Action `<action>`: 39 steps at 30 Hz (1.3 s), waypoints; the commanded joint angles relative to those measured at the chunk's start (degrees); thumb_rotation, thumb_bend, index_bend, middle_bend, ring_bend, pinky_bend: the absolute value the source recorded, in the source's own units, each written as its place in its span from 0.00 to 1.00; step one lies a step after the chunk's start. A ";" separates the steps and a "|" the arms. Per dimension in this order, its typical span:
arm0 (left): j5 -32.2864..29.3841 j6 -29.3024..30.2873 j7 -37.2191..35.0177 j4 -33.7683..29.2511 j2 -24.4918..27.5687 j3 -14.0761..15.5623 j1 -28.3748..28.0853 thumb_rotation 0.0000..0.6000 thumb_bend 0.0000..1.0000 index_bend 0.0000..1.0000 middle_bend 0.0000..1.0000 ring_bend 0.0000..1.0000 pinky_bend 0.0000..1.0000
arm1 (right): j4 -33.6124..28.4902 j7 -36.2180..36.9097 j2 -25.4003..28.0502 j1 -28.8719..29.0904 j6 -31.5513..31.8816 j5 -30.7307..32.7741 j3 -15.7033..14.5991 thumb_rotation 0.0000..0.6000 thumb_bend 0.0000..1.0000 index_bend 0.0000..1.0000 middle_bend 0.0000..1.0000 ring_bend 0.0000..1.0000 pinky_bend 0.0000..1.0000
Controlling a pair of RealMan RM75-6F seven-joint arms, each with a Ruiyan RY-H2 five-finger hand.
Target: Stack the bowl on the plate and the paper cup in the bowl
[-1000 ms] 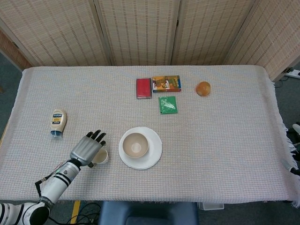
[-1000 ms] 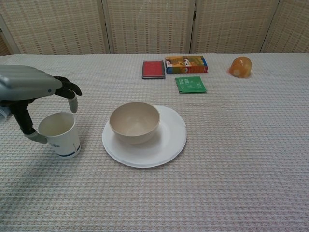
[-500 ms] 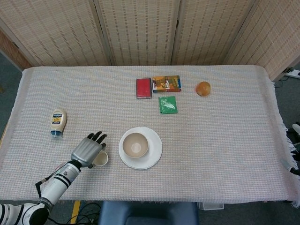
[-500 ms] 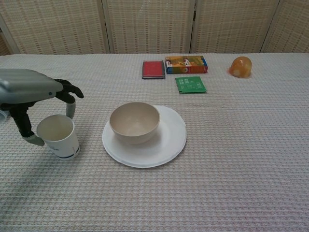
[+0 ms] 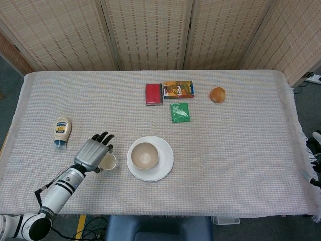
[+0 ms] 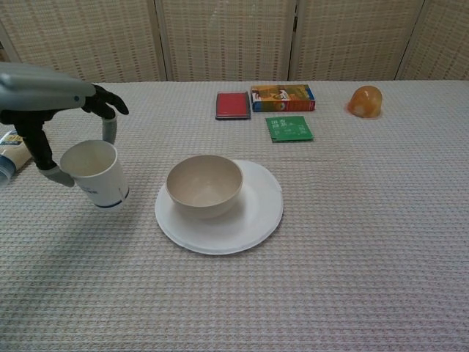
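A beige bowl (image 5: 145,154) (image 6: 204,184) sits on the white plate (image 5: 164,168) (image 6: 256,213) at the table's front centre. My left hand (image 5: 93,153) (image 6: 55,110) holds the white paper cup (image 5: 108,161) (image 6: 95,174) between thumb and fingers. The cup hangs tilted above the cloth, just left of the plate, its mouth open and empty. My right hand shows only at the right edge of the head view.
A mayonnaise bottle (image 5: 61,130) (image 6: 10,158) lies left of my hand. At the back are a red card case (image 5: 153,94), a colourful box (image 5: 177,89), a green packet (image 5: 179,112) and an orange object (image 5: 217,94). Wicker screens stand behind the table.
My left hand has closed on the paper cup, lifted it off the cloth and tilted it, carrying it slightly right toward the plate.
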 commanded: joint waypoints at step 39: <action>-15.66 -4.15 0.61 6.65 -9.63 -5.51 -17.19 1.00 0.15 0.45 0.13 0.00 0.20 | 1.30 3.68 0.33 -0.88 1.04 1.05 0.57 1.00 0.26 0.01 0.02 0.00 0.00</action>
